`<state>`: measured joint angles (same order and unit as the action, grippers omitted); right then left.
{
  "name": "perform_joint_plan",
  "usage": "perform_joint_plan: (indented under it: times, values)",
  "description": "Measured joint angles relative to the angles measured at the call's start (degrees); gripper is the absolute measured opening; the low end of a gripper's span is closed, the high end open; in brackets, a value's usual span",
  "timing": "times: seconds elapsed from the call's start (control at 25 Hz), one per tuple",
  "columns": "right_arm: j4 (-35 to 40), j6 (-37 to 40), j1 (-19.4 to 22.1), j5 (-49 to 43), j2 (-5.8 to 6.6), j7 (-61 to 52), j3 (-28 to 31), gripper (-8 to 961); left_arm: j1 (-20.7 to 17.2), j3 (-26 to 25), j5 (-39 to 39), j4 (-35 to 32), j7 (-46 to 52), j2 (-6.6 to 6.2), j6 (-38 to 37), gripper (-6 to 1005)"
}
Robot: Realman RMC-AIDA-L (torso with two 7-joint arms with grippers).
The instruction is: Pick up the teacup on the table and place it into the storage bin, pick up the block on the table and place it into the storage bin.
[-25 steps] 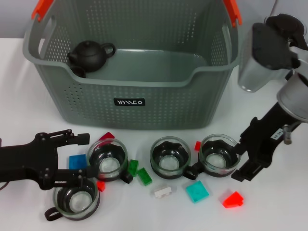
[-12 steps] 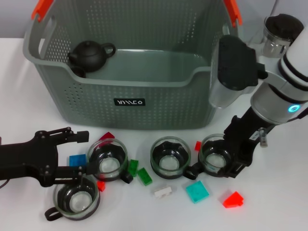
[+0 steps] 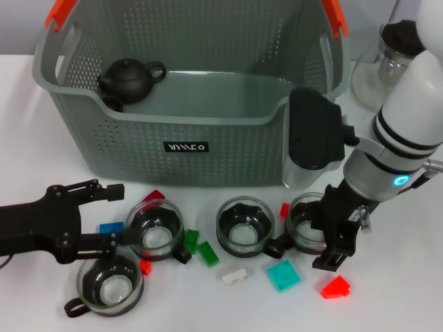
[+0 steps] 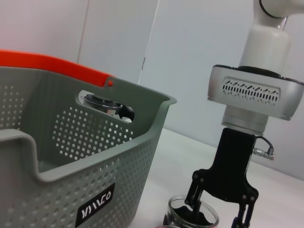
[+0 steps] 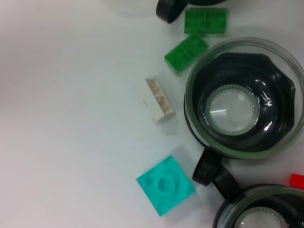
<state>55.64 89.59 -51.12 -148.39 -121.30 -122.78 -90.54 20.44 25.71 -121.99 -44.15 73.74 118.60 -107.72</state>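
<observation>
The grey storage bin point(image 3: 228, 155) stands at the back in the head view, at the left in the left wrist view point(image 4: 71, 142). Several glass teacups sit in front of it: one left point(image 3: 156, 230), one front left point(image 3: 111, 285), one in the middle point(image 3: 243, 225) point(image 5: 242, 109), one right point(image 3: 313, 223) point(image 4: 192, 218). My right gripper point(image 3: 324, 242) point(image 4: 219, 211) hangs open over the right teacup's outer side. To the left of the left teacup, my left gripper point(image 3: 116, 214) is open. Blocks lie among the cups: white point(image 3: 234, 275) point(image 5: 158, 99), teal point(image 3: 284, 275) point(image 5: 165, 184), green point(image 3: 208, 252), blue point(image 3: 111, 227), red point(image 3: 336, 287).
A black teapot point(image 3: 130, 78) sits inside the bin at its back left. A glass pitcher with a dark lid point(image 3: 394, 59) stands at the back right. Small red blocks point(image 3: 154, 196) point(image 3: 284, 209) lie near the bin's front wall.
My right arm has swung left and down, bringing its gripper onto the right teacup. The left gripper has drawn back slightly to the left.
</observation>
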Motion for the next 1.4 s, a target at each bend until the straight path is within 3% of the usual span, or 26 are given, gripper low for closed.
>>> perform_joint_plan:
  times: [0.44,0.64,0.76,0.96,1.2,1.4]
  values:
    - [-0.4,-1.3,0.5,1.1,0.1,-0.8,-2.0,735,0.0,0.0,0.0,0.1,0.0,0.08,0.0,859]
    - [0.0,-1.2,0.6,1.7,0.29,-1.0,-1.6,536,0.0,0.0,-0.1,0.2,0.0,0.05,0.0,859]
    - [-0.1,-1.0,0.7,1.3,0.33,-1.0,-1.8,327,0.0,0.0,0.0,0.2,0.0,0.01,0.0,860]
    - [1.7,0.4,0.7,0.9,0.39,-1.1,-0.9,97,0.0,0.0,-0.1,0.2,0.0,-0.05,0.0,860]
    - [6.0,5.8,1.2,1.4,0.65,-0.1,4.4,73,0.1,0.0,-0.2,0.2,0.0,-0.05,0.1,859]
    - [10.7,16.6,2.1,7.1,1.22,5.3,16.9,53,0.0,0.0,-0.1,0.2,0.0,-0.12,0.5,860]
